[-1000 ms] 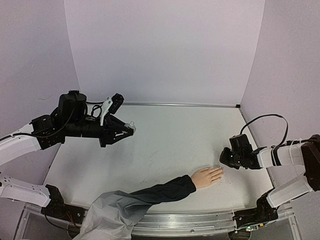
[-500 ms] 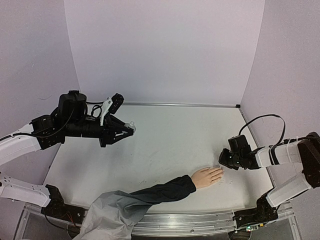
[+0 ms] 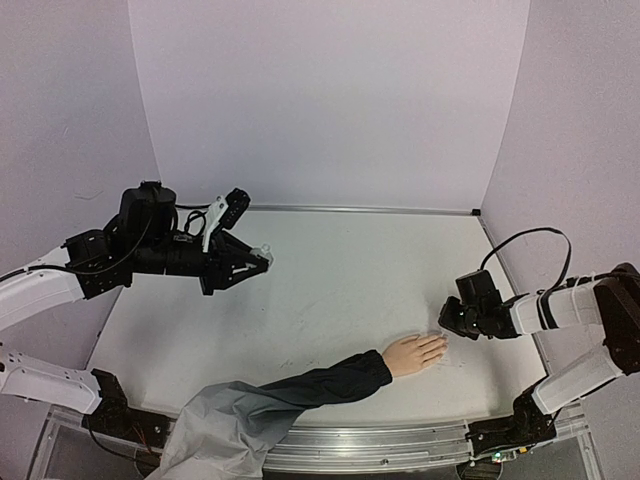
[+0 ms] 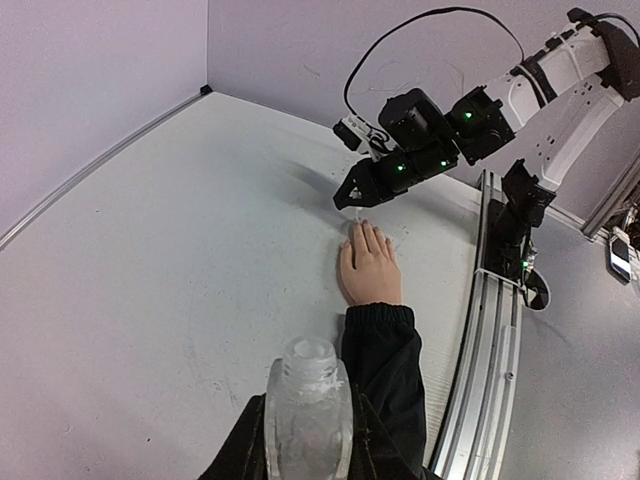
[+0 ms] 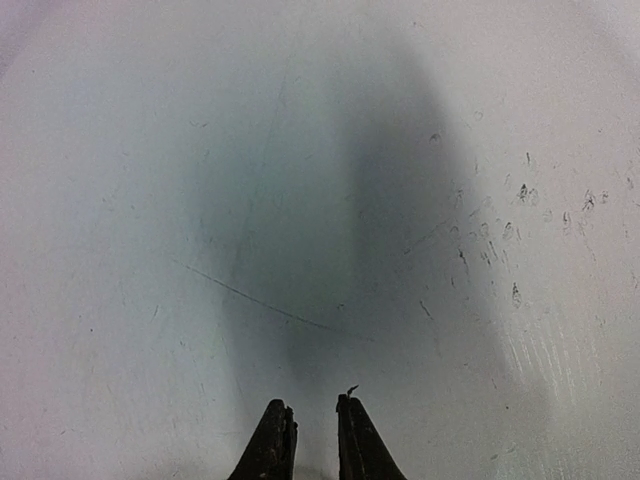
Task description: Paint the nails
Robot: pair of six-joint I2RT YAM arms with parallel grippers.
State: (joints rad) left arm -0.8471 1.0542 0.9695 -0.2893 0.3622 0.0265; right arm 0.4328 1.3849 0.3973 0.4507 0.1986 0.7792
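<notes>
The pale mannequin hand lies palm down on the white table, in a dark navy sleeve. Its nails are skin-toned and barely show. My right gripper is low over the table just beyond the fingertips. Seen from the left wrist, this right gripper has a small clear whitish item at its tip. In its own view the right gripper stands shut to a narrow gap. My left gripper hovers at the far left, shut on a clear uncapped bottle.
A grey cloth trails from the sleeve over the near edge. A metal rail runs along that edge. Lilac walls close in the back and both sides. Scuff marks dot the table by the right gripper.
The right gripper has edged slightly left toward the hand's fingertips. The left arm and its bottle have stayed put.
</notes>
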